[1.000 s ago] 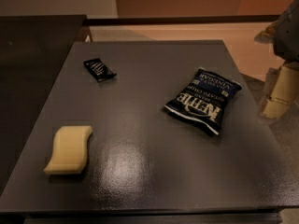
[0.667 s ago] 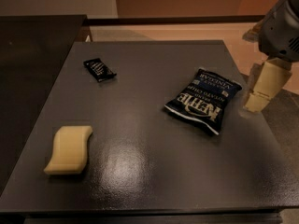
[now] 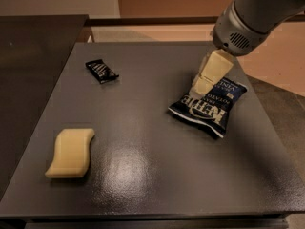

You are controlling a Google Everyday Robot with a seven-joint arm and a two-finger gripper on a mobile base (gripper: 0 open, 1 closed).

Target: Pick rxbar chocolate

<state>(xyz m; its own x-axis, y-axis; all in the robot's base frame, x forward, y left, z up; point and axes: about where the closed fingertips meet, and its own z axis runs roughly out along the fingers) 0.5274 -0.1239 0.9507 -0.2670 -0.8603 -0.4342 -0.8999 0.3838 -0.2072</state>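
Note:
The rxbar chocolate (image 3: 101,71) is a small flat bar in a shiny black wrapper with white print. It lies at the far left of the dark table (image 3: 143,128). My gripper (image 3: 200,89) hangs from the grey arm (image 3: 252,13) at the upper right. It sits over the far edge of the chip bag, well to the right of the bar and apart from it. Nothing shows in the gripper.
A dark-blue Kettle chips bag (image 3: 209,106) lies right of centre, partly under the gripper. A pale yellow sponge-like block (image 3: 70,152) lies near the front left. A dark counter (image 3: 33,56) adjoins the table's left side, and tan floor lies beyond the right edge.
The arm has swung left from beyond the table's right edge in over the table, and the gripper now sits above the chip bag's far edge. The objects have not moved.

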